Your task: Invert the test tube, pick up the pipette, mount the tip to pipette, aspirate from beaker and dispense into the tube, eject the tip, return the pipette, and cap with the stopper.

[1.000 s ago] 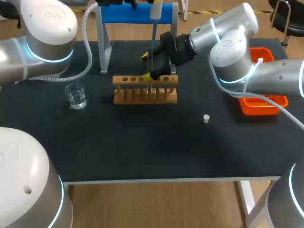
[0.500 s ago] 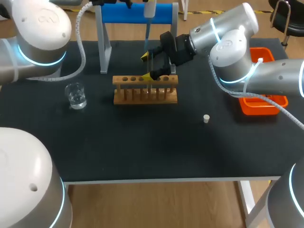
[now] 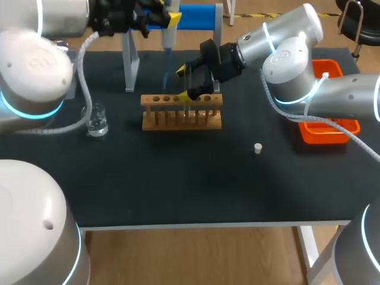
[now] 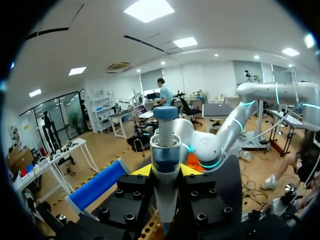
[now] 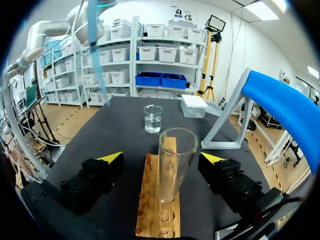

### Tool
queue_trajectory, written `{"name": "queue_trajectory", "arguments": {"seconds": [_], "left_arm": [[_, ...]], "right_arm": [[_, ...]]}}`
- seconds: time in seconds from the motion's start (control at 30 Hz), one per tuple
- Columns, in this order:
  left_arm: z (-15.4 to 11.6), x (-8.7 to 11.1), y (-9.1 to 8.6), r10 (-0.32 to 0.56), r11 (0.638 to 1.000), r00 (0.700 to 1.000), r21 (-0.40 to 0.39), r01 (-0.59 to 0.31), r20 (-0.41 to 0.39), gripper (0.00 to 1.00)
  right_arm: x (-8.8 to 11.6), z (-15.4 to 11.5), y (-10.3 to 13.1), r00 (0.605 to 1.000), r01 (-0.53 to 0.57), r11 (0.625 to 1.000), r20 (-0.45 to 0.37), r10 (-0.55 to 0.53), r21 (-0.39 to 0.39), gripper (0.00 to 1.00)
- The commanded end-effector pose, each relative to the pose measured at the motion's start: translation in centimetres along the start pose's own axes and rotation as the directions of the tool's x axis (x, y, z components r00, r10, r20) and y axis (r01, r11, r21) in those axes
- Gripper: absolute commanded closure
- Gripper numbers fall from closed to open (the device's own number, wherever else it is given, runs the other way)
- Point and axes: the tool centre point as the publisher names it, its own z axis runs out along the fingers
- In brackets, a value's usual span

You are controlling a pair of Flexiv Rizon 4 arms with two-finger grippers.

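Pipette [image 4: 165, 155] has swung leftward, clenched in left fingers [image 4: 142, 171] — right fingers [image 5: 111, 159] released around the tube [image 5: 175, 160].

Head cam: fixed, high behind the robot, looks down on the whole black surface [image 3: 178, 178]. Right wrist cam: low, close on the wooden test-tube rack [image 5: 156, 200], facing along it to the clear glass beaker [image 5: 152, 118]; head cam sees both. Left wrist cam: high up to the left of the rack, facing level, white-and-blue pipette [image 4: 165, 150] right at the lens. Blue-barred stand [image 4: 95, 186] behind the rack shows in all three.
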Motion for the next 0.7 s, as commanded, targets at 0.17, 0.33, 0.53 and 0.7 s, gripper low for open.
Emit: {"name": "queue_trajectory", "arguments": {"seconds": [0.17, 0.33, 0.53, 0.7], "left_arm": [[-2.2, 2.9, 3.7, -0.018, 0.998, 0.999, 0.052, 0.017, 0.03, 1.0], [-1.9, 4.0, 5.3, -0.008, 0.996, 1.0, 0.086, 0.008, -0.002, 1.0], [-1.4, 4.5, 6.9, 0.005, 0.993, 0.999, 0.117, 0.001, -0.049, 1.0], [-0.4, 4.6, 8.2, 0.008, 0.99, 0.996, 0.139, 0.004, -0.087, 1.0]], "right_arm": [[0.0, -0.1, 0.0, 1.0, 0.0, 1.0, -0.001, 0.0, 0.001, 0.0], [0.0, -0.1, 0.0, 1.0, 0.0, 1.0, -0.001, 0.0, 0.001, 0.0], [0.0, -0.1, 0.0, 1.0, 0.0, 1.0, -0.001, 0.0, 0.001, 0.0], [0.0, -0.1, 0.0, 1.0, 0.0, 1.0, -0.001, 0.0, 0.001, 0.0]]}}
